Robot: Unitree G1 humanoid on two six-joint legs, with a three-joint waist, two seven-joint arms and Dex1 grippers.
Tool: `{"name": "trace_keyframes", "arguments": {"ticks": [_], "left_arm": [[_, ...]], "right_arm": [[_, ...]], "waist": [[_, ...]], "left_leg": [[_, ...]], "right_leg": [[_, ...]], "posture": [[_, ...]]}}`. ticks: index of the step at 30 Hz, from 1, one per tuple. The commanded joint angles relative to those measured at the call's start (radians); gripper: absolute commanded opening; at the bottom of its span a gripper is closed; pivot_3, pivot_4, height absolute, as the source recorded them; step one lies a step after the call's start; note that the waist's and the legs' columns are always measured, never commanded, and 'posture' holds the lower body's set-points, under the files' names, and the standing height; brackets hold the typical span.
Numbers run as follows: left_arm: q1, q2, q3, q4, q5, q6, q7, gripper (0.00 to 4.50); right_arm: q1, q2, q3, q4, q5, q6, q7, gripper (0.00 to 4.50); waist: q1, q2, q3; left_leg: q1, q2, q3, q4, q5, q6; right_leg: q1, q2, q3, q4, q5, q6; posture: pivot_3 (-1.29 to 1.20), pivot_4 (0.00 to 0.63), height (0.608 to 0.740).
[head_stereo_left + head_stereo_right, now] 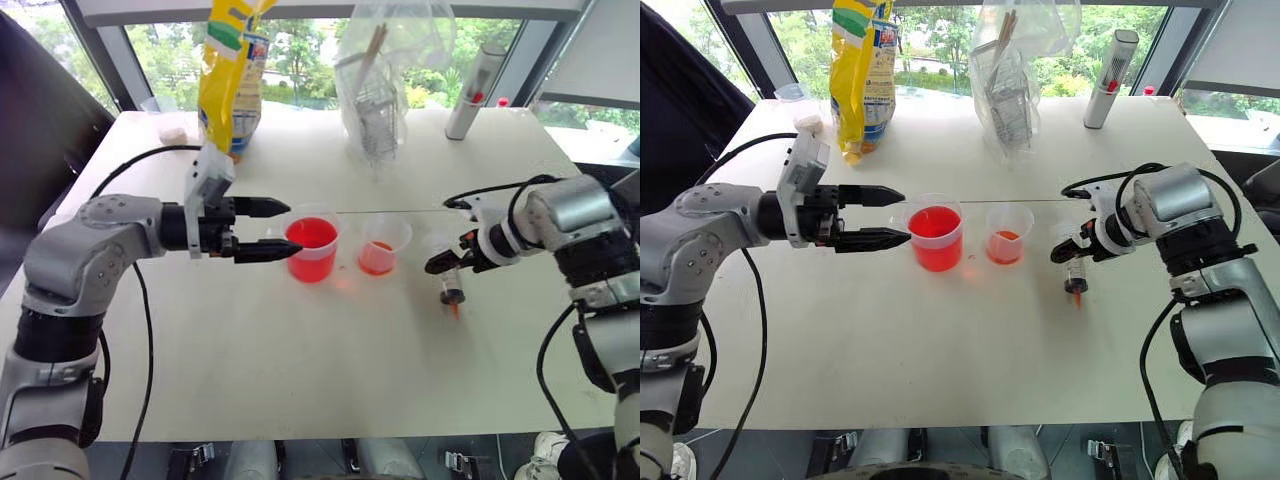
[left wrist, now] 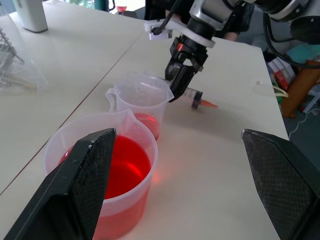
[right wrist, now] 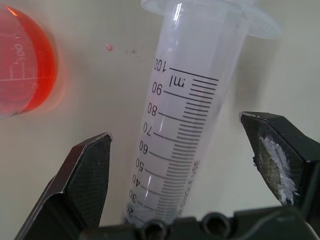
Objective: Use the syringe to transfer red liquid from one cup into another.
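The syringe (image 1: 452, 292) lies flat on the white table (image 1: 300, 370), right of both cups, with its reddish tip toward the near edge. My right gripper (image 1: 446, 262) is open and angled down over it, and the graduated barrel (image 3: 190, 115) sits between the spread fingers without being pinched. The larger cup (image 1: 312, 250), holding plenty of red liquid (image 1: 310, 236), stands mid-table. The smaller cup (image 1: 383, 245) just to its right holds a little red liquid. My left gripper (image 1: 265, 228) hovers open and level at the larger cup's left side, fingertips close to its wall.
At the table's far side stand a yellow snack bag (image 1: 232, 70), a clear plastic bag of utensils (image 1: 385, 80) and a grey cylindrical bottle (image 1: 473, 90). A small white item (image 1: 175, 133) lies at the far left. A red droplet (image 3: 109, 47) marks the table near the syringe.
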Motion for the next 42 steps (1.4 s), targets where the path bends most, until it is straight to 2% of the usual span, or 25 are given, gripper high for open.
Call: {"name": "trace_keyframes", "arguments": {"ticks": [1, 4, 7, 10, 12, 18, 20, 23, 27, 30, 34, 38, 42], "left_arm": [[0.012, 0.013, 0.051, -0.047, -0.027, 0.006, 0.027, 4.14], [0.023, 0.014, 0.057, -0.063, -0.034, 0.009, 0.042, 4.14], [0.03, 0.018, 0.065, -0.073, -0.042, 0.011, 0.056, 4.14], [0.029, 0.019, 0.066, -0.072, -0.046, 0.012, 0.062, 4.14], [0.02, 0.017, 0.062, -0.066, -0.044, 0.008, 0.065, 4.14], [-0.031, 0.008, 0.048, -0.012, -0.03, -0.01, 0.052, 4.14], [-0.06, 0.004, 0.048, 0.026, -0.028, -0.019, 0.043, 4.14], [-0.112, -0.005, 0.048, 0.093, -0.024, -0.035, 0.024, 4.14], [-0.182, -0.012, 0.037, 0.186, -0.003, -0.066, -0.014, 4.14], [-0.25, -0.024, 0.026, 0.27, 0.019, -0.096, -0.05, 4.14], [-0.339, -0.039, 0.016, 0.367, 0.045, -0.119, -0.095, 4.14], [-0.413, -0.036, 0.011, 0.439, 0.066, -0.13, -0.148, 4.14], [-0.461, -0.039, 0.012, 0.473, 0.072, -0.124, -0.174, 4.14]], "right_arm": [[-0.049, 0.036, 0.02, 0.077, -0.064, -0.058, 0.03, 4.46], [-0.063, 0.06, 0.043, 0.125, -0.108, -0.089, 0.056, 4.46], [-0.065, 0.071, 0.074, 0.143, -0.148, -0.12, 0.093, 3.68], [-0.062, 0.076, 0.083, 0.147, -0.173, -0.128, 0.125, 2.15], [-0.057, 0.076, 0.083, 0.138, -0.186, -0.126, 0.141, 1.42], [-0.052, 0.04, 0.012, 0.042, -0.201, -0.1, 0.133, 1.4], [-0.033, -0.008, -0.044, -0.073, -0.194, -0.099, 0.127, 1.4], [0.015, -0.058, -0.231, -0.278, -0.166, -0.14, 0.093, 1.4], [0.112, -0.043, -0.463, -0.503, -0.174, -0.359, -0.007, 1.4], [0.127, 0.035, -0.601, -0.617, -0.105, -0.504, -0.015, 1.4], [0.078, 0.226, -0.719, -0.714, 0.074, -0.51, -0.05, 1.4], [0.1, 0.411, -0.684, -0.769, 0.14, -0.629, -0.077, 1.4], [0.157, 0.571, -0.608, -0.737, 0.139, -0.77, -0.083, 1.4]], "waist": [[-0.001, 0.0, 0.0], [-0.001, 0.0, 0.0], [-0.001, -0.001, -0.001], [-0.002, -0.001, -0.001], [-0.002, -0.001, -0.001], [0.0, -0.001, 0.0], [0.001, 0.0, 0.0], [0.007, 0.001, 0.0], [0.004, 0.0, 0.0], [-0.002, 0.0, 0.0], [-0.006, 0.001, 0.0], [-0.002, 0.001, 0.0], [0.0, 0.0, 0.0]], "left_leg": [[0.0, 0.0, 0.0, 0.0, 0.0, 0.0], [0.0, 0.0, 0.0, 0.0, 0.0, 0.0], [0.001, 0.0, 0.0, 0.001, 0.0, 0.0], [0.001, 0.0, 0.0, 0.001, 0.0, 0.0], [0.001, 0.0, 0.0, 0.001, 0.0, 0.0], [0.001, 0.0, 0.0, 0.001, 0.0, 0.0], [0.001, 0.0, 0.0, 0.001, 0.0, 0.0], [-0.001, 0.0, 0.0, 0.0, 0.0, 0.0], [-0.001, 0.0, 0.0, 0.0, 0.0, 0.0], [0.0, 0.0, 0.0, 0.0, 0.0, 0.0], [0.001, 0.001, 0.0, 0.0, 0.0, 0.0], [0.001, 0.002, -0.001, 0.0, 0.0, -0.001], [0.0, 0.001, 0.0, 0.001, 0.0, -0.001]], "right_leg": [[0.0, 0.0, 0.0, 0.0, 0.0, 0.0], [0.0, 0.0, 0.0, 0.0, 0.0, 0.0], [0.001, 0.0, 0.0, 0.0, 0.0, 0.0], [0.001, 0.0, 0.0, 0.001, 0.0, 0.0], [0.001, 0.0, 0.0, 0.001, 0.0, 0.0], [0.001, 0.0, 0.0, 0.001, 0.0, 0.0], [0.0, 0.0, 0.0, 0.001, 0.0, 0.0], [-0.001, 0.0, -0.001, 0.001, 0.0, 0.0], [0.0, 0.0, -0.001, 0.0, 0.0, 0.0], [0.001, 0.001, -0.001, 0.0, 0.0, 0.0], [0.001, 0.003, 0.0, 0.002, 0.0, 0.0], [0.0, 0.004, -0.001, 0.003, 0.0, 0.0], [0.0, 0.003, -0.001, 0.003, 0.0, 0.0]], "posture": [[0.0, 0.15, 0.739], [0.0, 0.15, 0.739], [0.0, 0.15, 0.739], [0.0, 0.15, 0.739], [0.0, 0.15, 0.739], [0.0, 0.15, 0.739], [0.0, 0.15, 0.739], [0.0, 0.15, 0.739], [0.0, 0.15, 0.739], [0.0, 0.15, 0.739], [0.0, 0.15, 0.739], [0.0, 0.15, 0.739], [0.0, 0.15, 0.739]]}}
